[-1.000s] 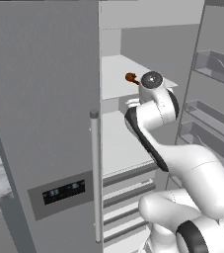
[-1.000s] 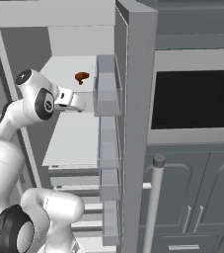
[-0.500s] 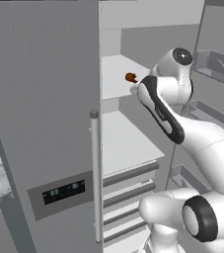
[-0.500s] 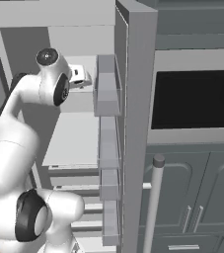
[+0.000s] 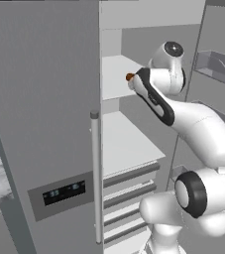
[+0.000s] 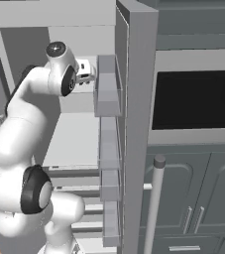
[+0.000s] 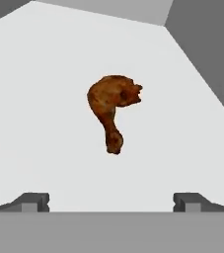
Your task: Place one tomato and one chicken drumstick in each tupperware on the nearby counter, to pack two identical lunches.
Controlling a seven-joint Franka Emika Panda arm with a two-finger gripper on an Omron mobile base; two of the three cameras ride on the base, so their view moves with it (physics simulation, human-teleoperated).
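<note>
1. The fingers point(image 7: 111, 202) are spread wide, with nothing between them; their two dark tips rise at the bottom of the hand view, one to each side.
2. Ahead of the fingers and centred on the gap between them lies the chicken drumstick point(image 7: 112, 108), well apart from both tips. Its thin bone end points back toward the fingers and its thick brown meaty end lies farther off.
3. The drumstick rests on a plain white shelf point(image 7: 44, 99) inside the open fridge; the shelf's bare surface stretches to either side of the fingers and beyond the drumstick to the grey back wall.
4. In the left base view the arm point(image 5: 193, 124) reaches up to that upper shelf, and a small brown piece of the drumstick point(image 5: 129, 77) shows just past the hand.
5. In the right base view the hand point(image 6: 85, 72) sits close beside the grey door bins point(image 6: 108, 94) of the open fridge door.
</note>
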